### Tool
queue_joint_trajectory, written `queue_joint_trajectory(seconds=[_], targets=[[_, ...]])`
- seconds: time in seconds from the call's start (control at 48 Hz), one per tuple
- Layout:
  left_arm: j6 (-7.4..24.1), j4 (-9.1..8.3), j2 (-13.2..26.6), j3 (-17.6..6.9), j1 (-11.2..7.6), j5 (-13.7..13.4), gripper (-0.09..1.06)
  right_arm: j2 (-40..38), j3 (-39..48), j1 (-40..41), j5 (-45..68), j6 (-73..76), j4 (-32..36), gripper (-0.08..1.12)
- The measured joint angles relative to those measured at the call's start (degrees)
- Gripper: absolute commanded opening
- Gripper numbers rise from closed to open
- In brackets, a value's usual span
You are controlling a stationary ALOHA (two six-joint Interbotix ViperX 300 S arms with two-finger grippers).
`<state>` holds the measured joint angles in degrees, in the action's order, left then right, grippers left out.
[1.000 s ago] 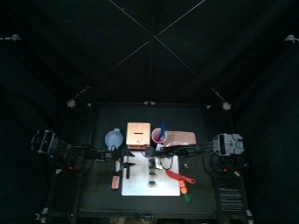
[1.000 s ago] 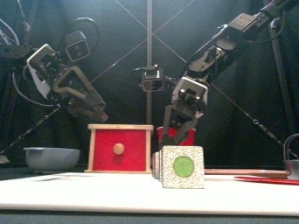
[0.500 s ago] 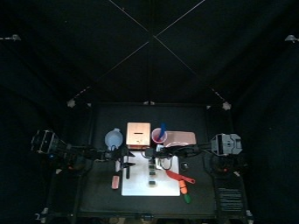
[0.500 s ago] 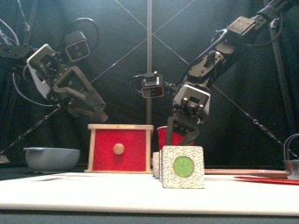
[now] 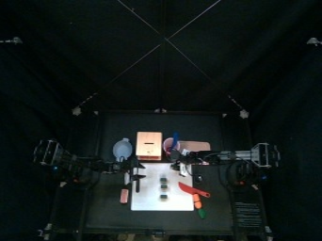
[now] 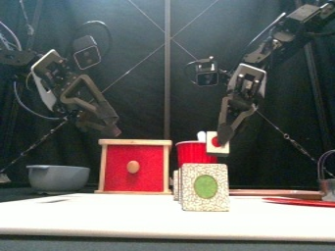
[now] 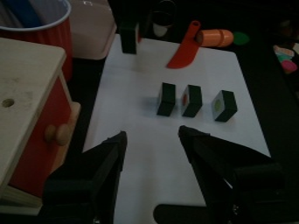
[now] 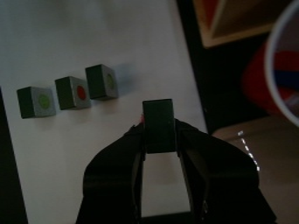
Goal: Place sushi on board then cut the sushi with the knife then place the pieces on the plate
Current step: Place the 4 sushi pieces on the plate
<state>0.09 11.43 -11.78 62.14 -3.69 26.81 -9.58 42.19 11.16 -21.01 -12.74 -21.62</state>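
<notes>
Sushi piece (image 8: 159, 112) is pinched in my right gripper (image 8: 159, 128) above the white board (image 5: 149, 202); the pink tray (image 5: 198, 147) lies just upper right of it, top view. My left gripper (image 7: 152, 136) hangs open over the board.

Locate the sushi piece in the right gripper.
Right wrist view: the sushi piece is clamped in the right gripper, raised over the white board near three other pieces.

The top camera looks down from high and far on the black counter (image 5: 113, 127); the front camera sits level at its edge. Both wrist cameras overlook the flat white cutting board (image 7: 135, 157) closely.
</notes>
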Motion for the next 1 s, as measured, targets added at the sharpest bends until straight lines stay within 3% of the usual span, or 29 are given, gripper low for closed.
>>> queue_joint_trajectory(seconds=[0.208, 0.438, 0.646, 1.0], targets=[[0.0, 0.0, 0.0, 0.0, 0.0, 0.0, 0.87, -5.19, 4.22, 5.27, -0.7, -0.09, 0.18, 0.56], [0.0, -0.09, 0.0, 0.0, 0.09, 0.0, 0.87, -5.54, 5.8, 10.99, -0.88, -0.18, 1.49, 0.57], [0.0, 0.0, 0.0, 0.0, 0.18, 0.0, 0.87, -2.02, 5.98, 15.64, -0.88, -0.26, 4.39, 0.65], [-0.09, 0.0, 0.0, 0.0, 0.18, -0.26, 0.87, 4.22, 5.45, 16.96, -0.79, -0.26, 7.03, 0.82]])
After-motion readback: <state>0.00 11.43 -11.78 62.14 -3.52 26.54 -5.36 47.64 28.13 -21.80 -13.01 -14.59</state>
